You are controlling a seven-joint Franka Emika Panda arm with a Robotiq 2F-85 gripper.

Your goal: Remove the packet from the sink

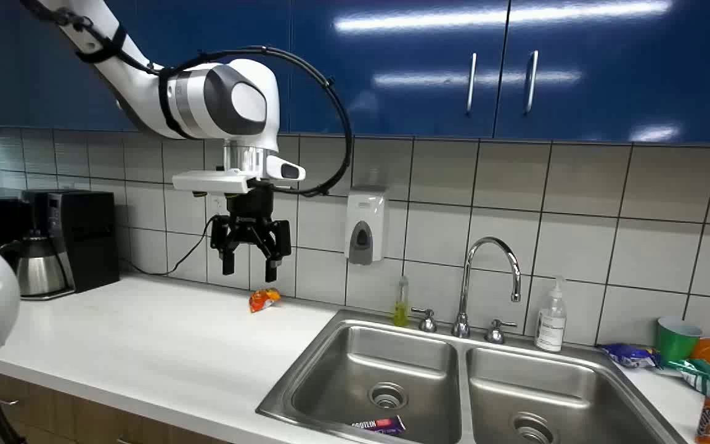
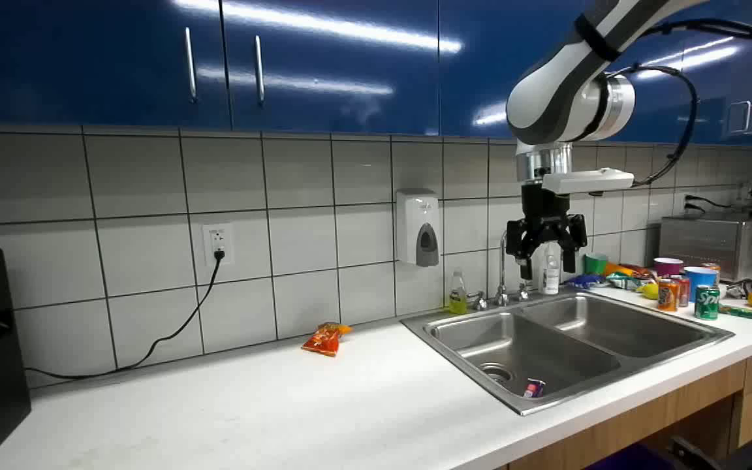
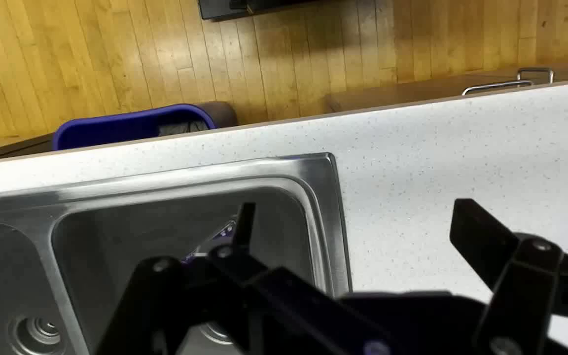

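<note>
The packet, a purple wrapper with a reddish part and white lettering (image 1: 383, 425), lies in a basin of the double stainless steel sink (image 1: 301, 361), near the basin's front wall. In another exterior view the packet (image 2: 534, 388) shows only partly above the sink rim (image 2: 464, 361). In the wrist view the packet (image 3: 224, 233) is partly hidden behind a finger, inside the sink (image 3: 321, 172). My gripper (image 1: 249, 269) points down, open and empty, high above the counter and apart from the packet. It also shows open in an exterior view (image 2: 547, 266) and in the wrist view (image 3: 353, 212).
An orange-red snack bag (image 1: 264, 300) lies on the counter by the wall. The chrome faucet (image 1: 466, 290), a green soap bottle (image 1: 401, 305) and a pump bottle (image 1: 552, 324) stand behind the basins. Cups, cans (image 2: 707, 301) and wrappers crowd beyond the sink. Blue cabinets (image 1: 392, 80) hang above.
</note>
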